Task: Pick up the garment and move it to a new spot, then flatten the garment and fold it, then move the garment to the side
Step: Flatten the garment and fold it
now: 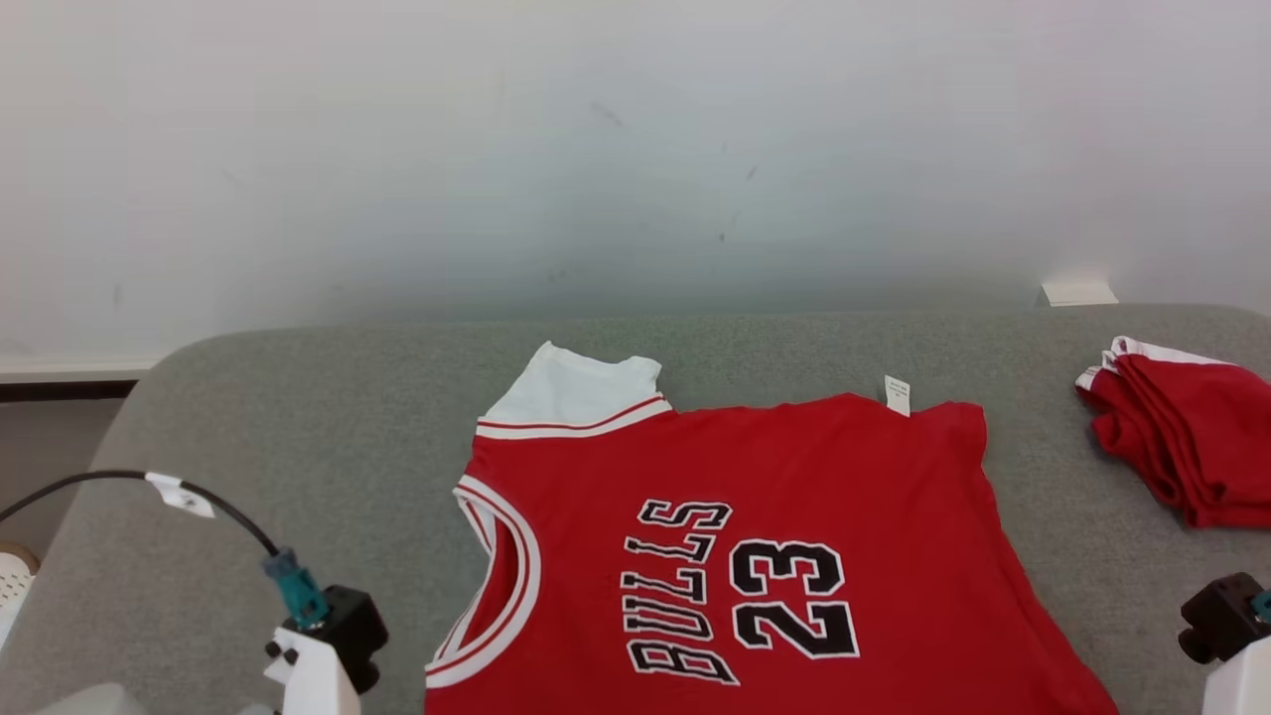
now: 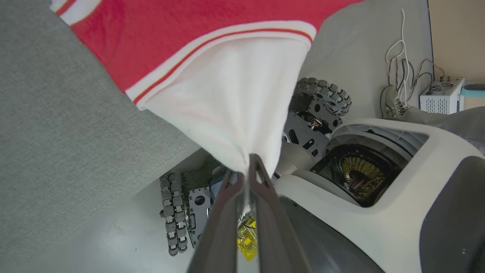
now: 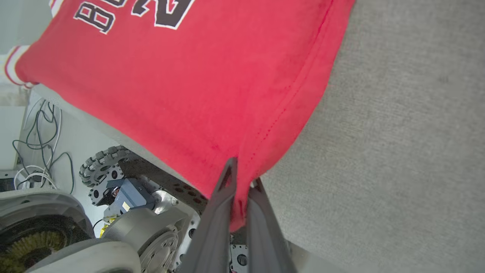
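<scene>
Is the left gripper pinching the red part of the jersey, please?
No, in the left wrist view the left gripper is shut on the white sleeve of the jersey, beyond the red-striped trim.

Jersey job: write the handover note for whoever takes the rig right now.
Left tool: shut on the jersey's white sleeve.
Right tool: shut on its red hem corner.
Jersey: spread print-up on the grey table, with its near edge drawn past the table's front edge by both tools. A folded red garment sits at the far right.
Done: jersey grasped and laid out mostly flat.
Left: smooth it, fold it, move it to the side.
</scene>
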Motion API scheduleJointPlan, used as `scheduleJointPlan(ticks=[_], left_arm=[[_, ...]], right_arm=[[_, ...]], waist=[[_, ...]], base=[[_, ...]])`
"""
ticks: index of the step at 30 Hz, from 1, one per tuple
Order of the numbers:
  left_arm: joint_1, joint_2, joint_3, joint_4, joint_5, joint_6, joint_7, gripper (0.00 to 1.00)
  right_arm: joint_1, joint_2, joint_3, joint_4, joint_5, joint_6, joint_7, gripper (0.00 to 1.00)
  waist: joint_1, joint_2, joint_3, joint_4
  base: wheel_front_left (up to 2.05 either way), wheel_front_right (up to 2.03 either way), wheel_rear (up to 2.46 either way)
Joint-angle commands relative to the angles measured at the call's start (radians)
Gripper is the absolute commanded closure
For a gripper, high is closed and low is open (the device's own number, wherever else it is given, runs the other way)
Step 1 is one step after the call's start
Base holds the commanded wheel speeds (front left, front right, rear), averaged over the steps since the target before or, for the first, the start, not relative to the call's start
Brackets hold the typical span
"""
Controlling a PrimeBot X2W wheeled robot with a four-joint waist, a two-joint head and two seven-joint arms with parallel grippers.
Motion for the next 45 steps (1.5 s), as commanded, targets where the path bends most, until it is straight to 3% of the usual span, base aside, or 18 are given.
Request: scheduleJointPlan(ticks=[1,7,15,32,39,40,41,43,44,45], left_arm=[[0.021,0.014,0.002,-0.016,-0.015,0.011,0.006,1.0],[0.015,0.02,0.007,-0.038,-0.039,0.032,0.022,1.0],[-0.056,-0.017,0.034,0.026,-0.058,0.024,0.059,1.0],[-0.249,-0.216,0.054,0.445,-0.012,-0.005,0.074,1.0],[-0.288,-0.286,0.058,0.557,0.007,-0.031,0.044,1.0],[-0.292,-0.298,0.056,0.574,0.011,-0.035,0.039,1.0],[-0.297,-0.31,0.055,0.595,0.017,-0.04,0.032,1.0],[-0.31,-0.331,0.054,0.637,0.032,-0.047,0.013,1.0],[-0.312,-0.345,0.054,0.661,0.034,-0.05,0.001,0.77],[-0.314,-0.359,0.055,0.681,0.035,-0.055,-0.01,0.41]], right_arm=[[0.019,-0.032,0.002,-0.035,0.016,-0.002,0.019,1.0],[-0.003,-0.055,-0.014,-0.069,0.01,-0.002,0.044,1.0],[-0.078,0.046,-0.033,0.008,-0.002,-0.002,0.103,1.0],[-0.216,0.254,-0.077,0.337,-0.024,-0.002,0.156,1.0],[-0.247,0.324,-0.078,0.428,-0.055,-0.002,0.143,1.0],[-0.25,0.337,-0.078,0.441,-0.057,-0.002,0.14,0.95],[-0.253,0.351,-0.077,0.453,-0.061,-0.002,0.138,0.75],[-0.263,0.375,-0.075,0.476,-0.068,-0.002,0.135,0.51],[-0.267,0.386,-0.073,0.484,-0.072,-0.002,0.131,0.04],[-0.269,0.395,-0.073,0.496,-0.077,-0.002,0.126,0.0]], waist=[[0.0002,-0.0001,0.005,-0.006],[0.0002,-0.0001,0.018,-0.024],[0.0002,-0.0001,0.039,-0.038],[0.0002,-0.0001,0.126,-0.054],[0.0002,-0.0001,0.139,-0.066],[0.0002,-0.0001,0.14,-0.067],[0.0002,-0.0001,0.141,-0.069],[0.0002,-0.0001,0.142,-0.071],[0.0002,-0.0001,0.141,-0.072],[0.0002,-0.0001,0.141,-0.073]], base=[[0.0,0.0,0.0],[0.0,0.0,0.0],[0.0,0.0,0.0],[0.0,0.0,0.0],[0.0,0.0,0.0],[0.0,0.0,0.0],[0.0,0.0,0.0],[0.0,0.0,0.0],[0.0,0.0,0.0],[0.0,0.0,0.0]])
